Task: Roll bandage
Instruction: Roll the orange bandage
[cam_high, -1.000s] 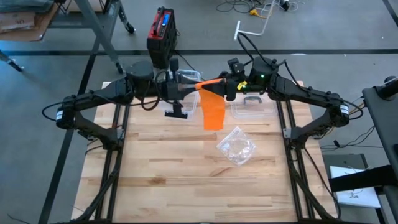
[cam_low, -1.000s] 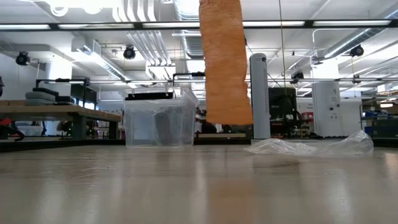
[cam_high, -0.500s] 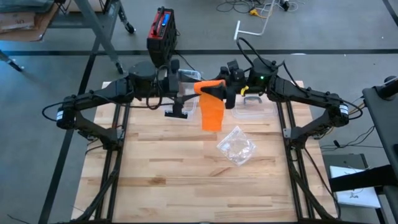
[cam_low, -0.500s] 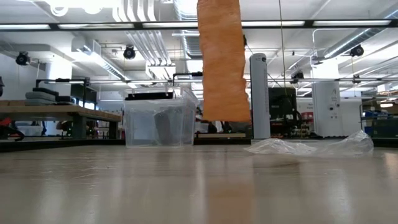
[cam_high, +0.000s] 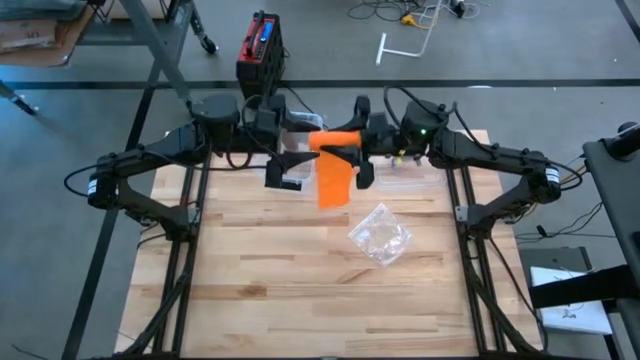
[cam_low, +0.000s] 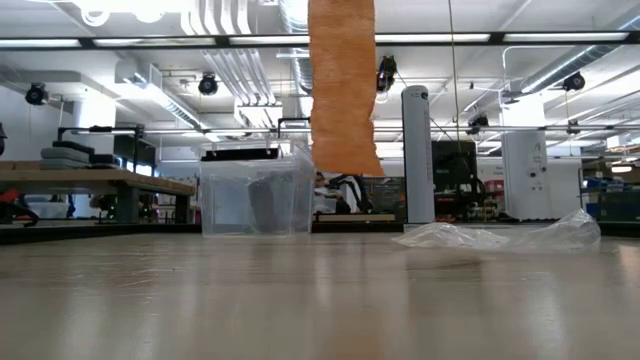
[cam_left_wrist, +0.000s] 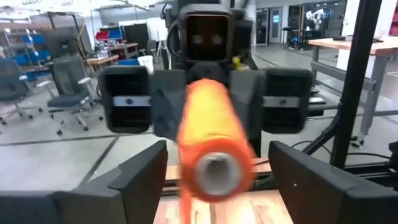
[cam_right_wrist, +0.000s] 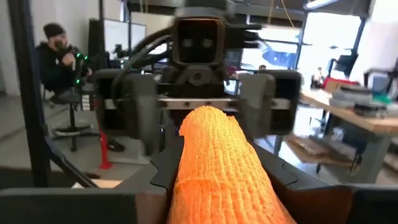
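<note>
The orange bandage roll (cam_high: 335, 140) is held level in the air over the table's far middle. Its loose tail (cam_high: 333, 186) hangs straight down, and its lower edge (cam_low: 345, 168) is clear of the table. My right gripper (cam_high: 358, 150) comes from the right and is shut on the roll (cam_right_wrist: 217, 162). My left gripper (cam_high: 302, 152) faces it from the left and is open. Its two fingers (cam_left_wrist: 140, 180) stand on either side of the roll's free end (cam_left_wrist: 216, 169), where the core shows, without touching it. My right gripper pinches the roll's right end (cam_right_wrist: 227, 199) between its two fingers. The fingers come level from the table's right and lie along the roll. The roll sticks out level toward my left gripper, lifted clear, with the tail hanging slack below it.
A clear plastic box (cam_low: 255, 195) stands at the far edge behind my left gripper. A clear lid or tray (cam_high: 410, 176) lies at the far right. A crumpled clear wrapper (cam_high: 380, 236) lies right of centre. The near half of the wooden table (cam_high: 300, 300) is bare. A seated person (cam_right_wrist: 59, 59) shows beyond the table.
My right gripper has carried the roll a little toward the table's left edge, closer to my left gripper. The hanging tail has moved left with it, and its lower edge now hangs higher above the table than before.
</note>
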